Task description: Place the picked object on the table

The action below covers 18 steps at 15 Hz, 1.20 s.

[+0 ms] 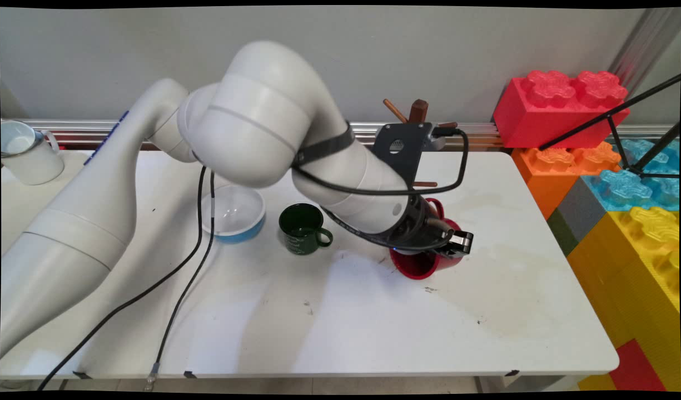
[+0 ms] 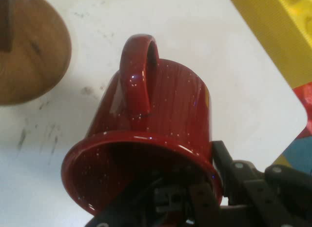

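Farthest to the gripper's left in the main view, a white mug (image 1: 26,153) stands on a separate surface, well apart from everything else. Closer in, still on the left, a bowl (image 1: 234,214) that is white inside and blue outside sits on the white table (image 1: 373,322). A dark green mug (image 1: 302,228) stands upright just beside the bowl, its handle turned toward the gripper, near it but not touching. The gripper (image 1: 448,244) is low over the table and closed on the rim of the red mug (image 1: 421,266). The hand view shows one finger inside the mouth and the other against the outer wall, with the rim pinched between them. The red mug is tipped over, its mouth facing the hand camera and its handle on the upper side. Whether its lower edge touches the table cannot be told. Behind the gripper, toward the wall, stands a wooden mug tree (image 1: 418,111) with bare pegs, and its round base (image 2: 29,51) appears just beyond the mug in the hand view. Well to the gripper's right, past the table's edge, big toy bricks (image 1: 562,105) are stacked in red, orange, blue and yellow.
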Motion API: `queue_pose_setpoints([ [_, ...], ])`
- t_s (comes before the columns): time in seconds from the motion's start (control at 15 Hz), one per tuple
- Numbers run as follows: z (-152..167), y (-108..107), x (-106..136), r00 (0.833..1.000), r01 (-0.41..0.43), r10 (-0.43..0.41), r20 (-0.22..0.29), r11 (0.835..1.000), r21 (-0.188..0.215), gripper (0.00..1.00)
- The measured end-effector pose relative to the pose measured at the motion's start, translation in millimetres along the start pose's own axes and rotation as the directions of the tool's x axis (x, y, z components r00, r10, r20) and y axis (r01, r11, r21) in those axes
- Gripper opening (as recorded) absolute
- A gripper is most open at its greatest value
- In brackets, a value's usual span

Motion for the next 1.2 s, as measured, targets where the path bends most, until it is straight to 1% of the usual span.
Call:
queue_pose_setpoints([
  [0.2, -4, 7, 10, 0.998, 0.029, -0.031, 0.055, 0.999, 0.038, 0.00],
  [0.4, -5, 14, 20, 0.993, 0.054, -0.062, 0.105, 0.996, 0.078, 0.00],
  [0.67, -1, 18, 30, 0.984, 0.087, -0.107, 0.142, 0.986, 0.139, 0.00],
  [0.8, 2, 20, 33, 0.978, 0.105, -0.134, 0.162, 0.979, 0.173, 0.00],
  [1.07, 12, 20, 39, 0.956, 0.138, -0.198, 0.216, 0.955, 0.262, 0.00],
  [1.2, 18, 21, 41, 0.945, 0.141, -0.216, 0.245, 0.946, 0.291, 0.00],
])
